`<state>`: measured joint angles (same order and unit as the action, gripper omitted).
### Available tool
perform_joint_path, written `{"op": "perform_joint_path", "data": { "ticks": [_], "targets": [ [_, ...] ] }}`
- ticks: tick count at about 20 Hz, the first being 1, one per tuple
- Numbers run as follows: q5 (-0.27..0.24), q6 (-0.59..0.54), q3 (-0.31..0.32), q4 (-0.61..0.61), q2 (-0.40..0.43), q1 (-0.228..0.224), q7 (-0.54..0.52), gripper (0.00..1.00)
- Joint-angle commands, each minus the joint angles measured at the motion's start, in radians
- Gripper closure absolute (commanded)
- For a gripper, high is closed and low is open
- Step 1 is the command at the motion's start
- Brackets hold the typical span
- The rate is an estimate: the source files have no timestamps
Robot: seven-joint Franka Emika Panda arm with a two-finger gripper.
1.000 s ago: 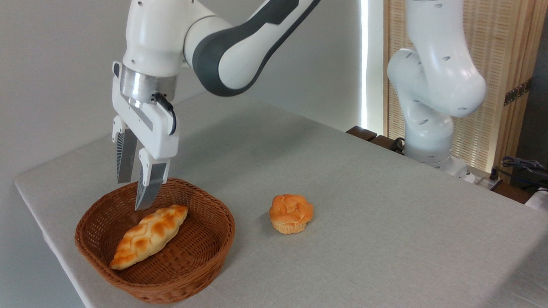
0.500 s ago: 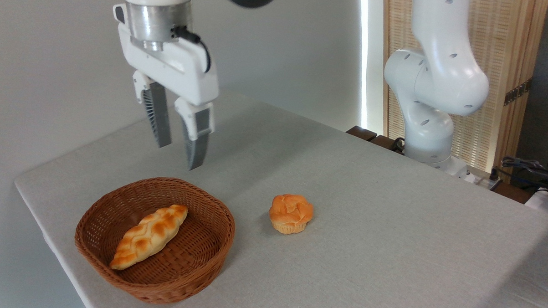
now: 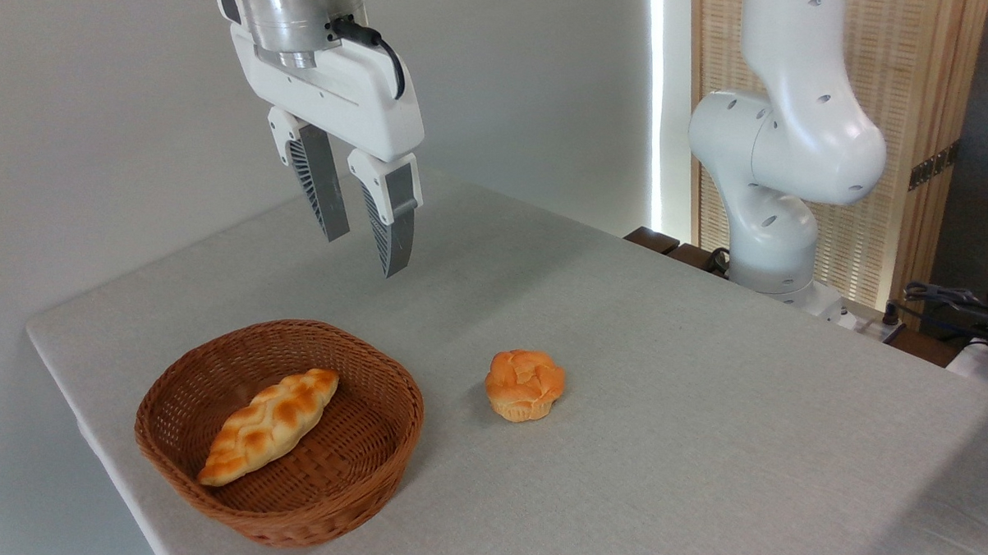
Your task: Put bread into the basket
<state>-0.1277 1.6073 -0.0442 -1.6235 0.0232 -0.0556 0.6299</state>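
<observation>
Near the table's left edge, the long golden-brown braided loaf [image 3: 269, 425] lies inside the round reddish-brown wicker basket [image 3: 369, 462]. Above the table's far side my two-finger gripper [image 3: 367, 253] hangs, fingers widely parted, holding nothing. A round orange muffin-shaped bun [image 3: 525, 384] sits mid-table.

The scene is bright and evenly lit, with a strip of hard white daylight [image 3: 662, 99] blown out well to the right of the gripper [image 3: 367, 247], beside a slatted screen [image 3: 908, 132]. Shadows on the table [image 3: 673, 468] are soft and faint, darkest at the table's near right corner. Focus is sharp throughout, with no motion blur or visible edge distortion.
</observation>
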Motion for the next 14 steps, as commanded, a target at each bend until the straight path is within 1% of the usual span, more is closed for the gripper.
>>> {"op": "perform_joint_path", "data": {
  "ticks": [1, 4, 14],
  "targets": [
    [0.048, -0.027, -0.014, 0.027, -0.012, 0.019, 0.024, 0.00],
    [0.068, -0.029, -0.013, 0.027, -0.011, 0.011, 0.054, 0.00],
    [0.069, -0.029, -0.006, 0.030, -0.011, 0.008, 0.054, 0.00]
  ]
}}
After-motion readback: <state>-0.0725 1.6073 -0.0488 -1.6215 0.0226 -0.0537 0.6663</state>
